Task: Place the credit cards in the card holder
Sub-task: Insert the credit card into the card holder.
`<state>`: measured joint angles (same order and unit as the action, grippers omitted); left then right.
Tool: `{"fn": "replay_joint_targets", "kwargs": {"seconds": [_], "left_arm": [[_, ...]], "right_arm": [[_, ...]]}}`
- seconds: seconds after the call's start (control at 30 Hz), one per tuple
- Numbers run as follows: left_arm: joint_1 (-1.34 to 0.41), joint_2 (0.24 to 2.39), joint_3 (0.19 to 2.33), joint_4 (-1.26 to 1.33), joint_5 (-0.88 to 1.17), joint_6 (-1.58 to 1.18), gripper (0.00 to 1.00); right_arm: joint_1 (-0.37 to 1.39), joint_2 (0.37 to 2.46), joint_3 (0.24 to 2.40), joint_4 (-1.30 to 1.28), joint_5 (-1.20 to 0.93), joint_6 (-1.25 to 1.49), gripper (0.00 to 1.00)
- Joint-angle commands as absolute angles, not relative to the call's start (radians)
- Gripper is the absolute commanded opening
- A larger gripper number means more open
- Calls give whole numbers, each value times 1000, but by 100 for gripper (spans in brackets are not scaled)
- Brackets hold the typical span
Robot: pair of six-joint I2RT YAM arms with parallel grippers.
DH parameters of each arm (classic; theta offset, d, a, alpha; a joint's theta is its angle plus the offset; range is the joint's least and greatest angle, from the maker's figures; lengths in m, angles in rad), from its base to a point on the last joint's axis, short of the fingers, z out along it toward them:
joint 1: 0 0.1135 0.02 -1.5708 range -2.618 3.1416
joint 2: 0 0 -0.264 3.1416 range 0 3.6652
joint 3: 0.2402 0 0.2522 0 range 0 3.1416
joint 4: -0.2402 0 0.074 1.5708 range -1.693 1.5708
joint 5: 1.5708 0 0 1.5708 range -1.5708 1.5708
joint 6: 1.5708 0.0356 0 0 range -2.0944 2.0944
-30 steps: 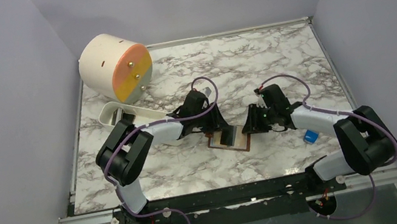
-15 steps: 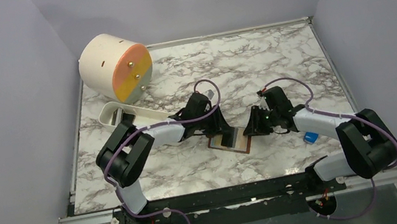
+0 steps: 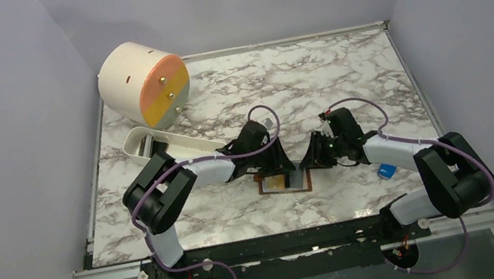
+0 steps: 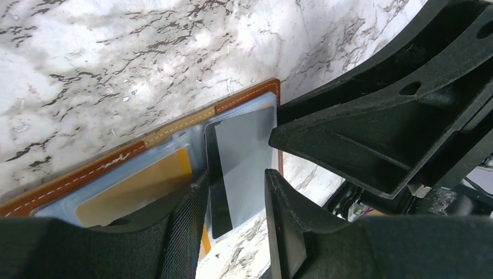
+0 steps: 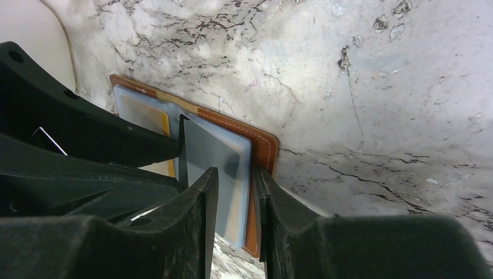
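Observation:
The brown card holder (image 3: 305, 184) lies open on the marble between my two grippers. It shows in the left wrist view (image 4: 116, 165) and the right wrist view (image 5: 264, 145). An orange-yellow card (image 4: 134, 189) sits in its left pale blue pocket. A dark glossy card (image 4: 244, 157) is partly in the right pocket, its free corner tilted up (image 5: 209, 154). My left gripper (image 4: 234, 179) hangs over this card, fingers a little apart, not pinching it. My right gripper (image 5: 234, 171) is partly open over the holder's right flap. From above, the left gripper (image 3: 282, 166) and right gripper (image 3: 311, 160) almost touch.
A white oblong tray (image 3: 153, 144) stands behind my left arm. A cream drum with an orange and yellow face (image 3: 144, 84) is at the back left. A small blue block (image 3: 387, 170) lies by my right forearm. Grey walls close three sides.
My left gripper has moved right and nearer, over the holder. The dark card has gone lower into the right pocket, and the orange-yellow card now shows from above. The holder has turned squarer.

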<state>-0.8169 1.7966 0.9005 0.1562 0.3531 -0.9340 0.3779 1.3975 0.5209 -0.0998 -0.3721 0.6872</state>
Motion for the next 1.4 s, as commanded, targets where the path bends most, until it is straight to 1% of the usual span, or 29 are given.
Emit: {"fn": "replay_joint_targets", "kwargs": {"seconds": [0.0,0.2,0.33,0.43,0.67,0.83,0.9,1.0,1.17,1.37], "left_arm": [[-831,1811,902,254,401,-988,41],[-832,1804,945,206,389,-975,41],[-831,1780,981,76,331,-910,42],[-831,1766,986,36,322,-894,43],[-837,1762,936,90,370,-927,44],[-844,1781,884,224,430,-990,45],[-850,1797,882,243,441,-1001,45],[-861,1816,885,252,443,-1004,45],[-877,1836,906,258,442,-1008,44],[-889,1861,929,262,442,-1015,44]], "right_arm": [[383,1429,509,-175,-305,664,29],[383,1397,568,-263,-244,641,30],[381,1366,615,-350,-175,608,41],[382,1334,628,-392,-177,598,44],[383,1281,579,-397,-255,611,43],[383,1249,567,-419,-247,615,45],[383,1232,567,-422,-260,617,44],[383,1211,550,-402,-284,629,38],[383,1236,510,-350,-305,648,30],[383,1267,479,-293,-319,660,28]]}}
